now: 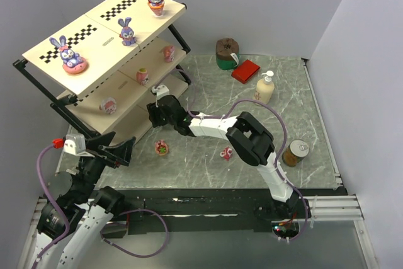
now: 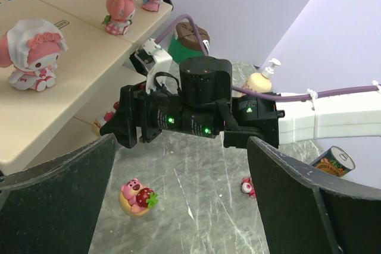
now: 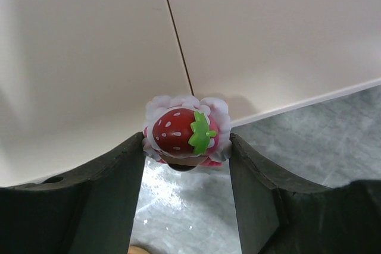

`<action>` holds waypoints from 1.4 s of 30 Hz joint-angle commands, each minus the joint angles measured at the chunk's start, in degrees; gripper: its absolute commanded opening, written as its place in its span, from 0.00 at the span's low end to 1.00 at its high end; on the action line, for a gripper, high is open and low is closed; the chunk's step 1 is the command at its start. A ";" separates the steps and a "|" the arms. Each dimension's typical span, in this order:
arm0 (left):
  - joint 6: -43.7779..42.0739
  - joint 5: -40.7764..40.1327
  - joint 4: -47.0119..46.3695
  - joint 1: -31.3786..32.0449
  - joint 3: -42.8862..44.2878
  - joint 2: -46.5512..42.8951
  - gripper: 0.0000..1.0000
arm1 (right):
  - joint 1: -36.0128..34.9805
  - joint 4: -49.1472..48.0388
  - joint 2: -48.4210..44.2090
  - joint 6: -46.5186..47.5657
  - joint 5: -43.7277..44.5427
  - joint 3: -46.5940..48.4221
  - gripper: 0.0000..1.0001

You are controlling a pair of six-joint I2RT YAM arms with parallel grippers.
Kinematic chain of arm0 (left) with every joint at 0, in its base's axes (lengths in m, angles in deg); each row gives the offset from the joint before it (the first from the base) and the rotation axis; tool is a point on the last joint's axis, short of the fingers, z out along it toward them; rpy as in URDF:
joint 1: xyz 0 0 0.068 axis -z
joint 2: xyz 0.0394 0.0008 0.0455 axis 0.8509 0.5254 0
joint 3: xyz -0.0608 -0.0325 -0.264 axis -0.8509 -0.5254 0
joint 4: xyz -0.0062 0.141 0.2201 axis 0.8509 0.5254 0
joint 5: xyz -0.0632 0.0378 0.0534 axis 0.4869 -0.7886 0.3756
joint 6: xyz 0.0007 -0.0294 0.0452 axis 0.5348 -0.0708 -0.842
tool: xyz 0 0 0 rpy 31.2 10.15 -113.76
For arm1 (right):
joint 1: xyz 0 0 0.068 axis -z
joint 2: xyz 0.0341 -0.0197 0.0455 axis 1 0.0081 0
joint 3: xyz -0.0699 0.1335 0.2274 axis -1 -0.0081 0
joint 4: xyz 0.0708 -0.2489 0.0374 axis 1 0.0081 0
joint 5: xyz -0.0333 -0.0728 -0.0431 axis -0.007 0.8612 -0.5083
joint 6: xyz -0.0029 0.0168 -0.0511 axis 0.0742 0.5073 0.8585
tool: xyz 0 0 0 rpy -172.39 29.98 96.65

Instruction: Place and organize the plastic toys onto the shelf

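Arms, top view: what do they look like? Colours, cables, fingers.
Both arms: white links, black joint housings. Left arm and right arm each carry a purple cable. Fingers are matte black, wedge-shaped. Left wrist has a white camera block with a red plug; green LEDs on the right wrist.

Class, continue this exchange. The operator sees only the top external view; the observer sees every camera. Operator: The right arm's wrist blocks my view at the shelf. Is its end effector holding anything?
Observer: Yes. The right wrist view shows the right end effector shut on a strawberry-topped toy.
Operator: Is the toy on a board?
Observer: It is at the front edge of a cream shelf board, with the marble table just short of it. I cannot tell whether the toy rests on the board.
Operator: And the left end effector?
Observer: The left wrist view shows the left end effector open, with nothing between its fingers.
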 commanded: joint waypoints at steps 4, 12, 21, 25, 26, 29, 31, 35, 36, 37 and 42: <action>0.10 0.72 -2.19 -0.02 0.29 -4.18 0.96 | -0.05 -11.79 -0.99 -5.17 3.23 -4.27 0.53; 0.19 0.72 -2.28 -0.02 0.29 -4.01 0.96 | -0.32 -14.70 0.15 -7.12 5.34 -4.19 0.53; 0.19 0.72 -2.19 -0.02 0.38 -3.92 0.96 | -0.41 -13.73 2.62 -9.75 6.31 -1.99 0.58; 0.19 0.54 -2.10 -0.02 0.38 -4.01 0.96 | -0.58 -13.73 3.58 -10.10 6.75 -1.02 0.61; 0.19 0.54 -2.10 -0.02 0.47 -3.92 0.96 | -0.76 -13.38 4.02 -10.19 6.75 -0.67 0.61; 0.19 0.54 -2.10 -0.02 0.38 -3.92 0.96 | -0.76 -14.16 4.64 -10.02 7.28 0.03 0.64; 0.19 0.54 -2.10 -0.02 0.47 -3.92 0.96 | -1.02 -14.34 4.90 -9.58 7.19 0.03 0.68; 0.19 0.54 -2.10 -0.02 0.47 -3.92 0.96 | -1.46 -14.17 4.82 -8.44 8.16 -0.31 0.85; 0.19 0.54 -2.10 -0.02 0.47 -3.92 0.96 | -1.63 -14.95 4.73 -8.17 8.42 -0.67 0.88; 0.19 0.54 -2.10 -0.02 0.47 -3.83 0.96 | -1.72 -15.31 4.55 -7.39 8.68 -0.93 0.90; 0.19 0.54 -2.02 -0.02 0.47 -3.83 0.96 | -1.99 -15.92 2.71 -6.24 10.18 -2.77 1.00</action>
